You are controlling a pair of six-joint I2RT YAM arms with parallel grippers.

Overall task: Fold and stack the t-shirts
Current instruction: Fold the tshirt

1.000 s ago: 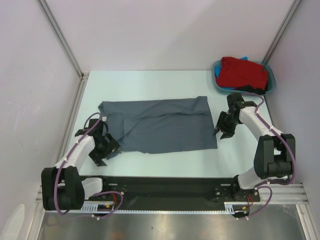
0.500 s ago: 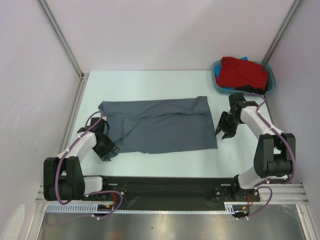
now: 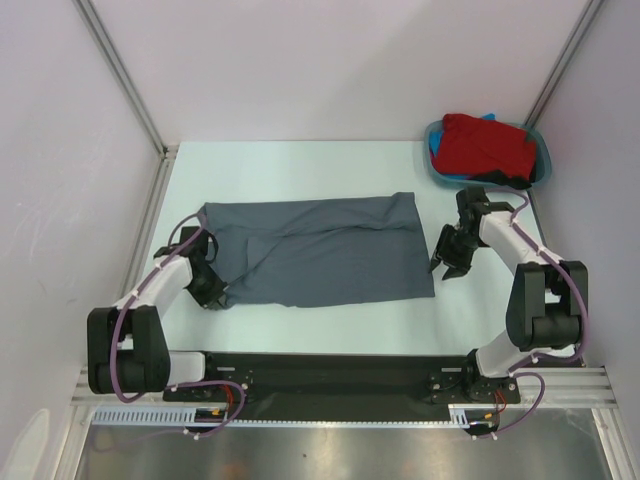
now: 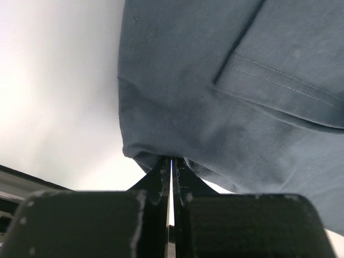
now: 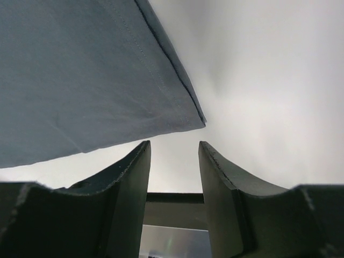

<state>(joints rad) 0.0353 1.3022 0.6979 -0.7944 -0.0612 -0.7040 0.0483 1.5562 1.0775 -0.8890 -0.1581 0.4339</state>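
Two t-shirts show: the grey t-shirt (image 3: 320, 250) lies spread on the table (image 3: 300, 165), the red t-shirt (image 3: 488, 145) heaped in the teal tub (image 3: 544, 160) at the far right. At the grey shirt's near-left corner the left gripper (image 3: 218, 295) is clamped on the cloth; the right gripper (image 3: 445, 266) hangs parted just beside its right edge, holding nothing.

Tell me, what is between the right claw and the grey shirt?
Nothing: only a thin strip of bare table separates the right claw from the grey shirt, whose corner lies just ahead of it, seen in the right wrist view.
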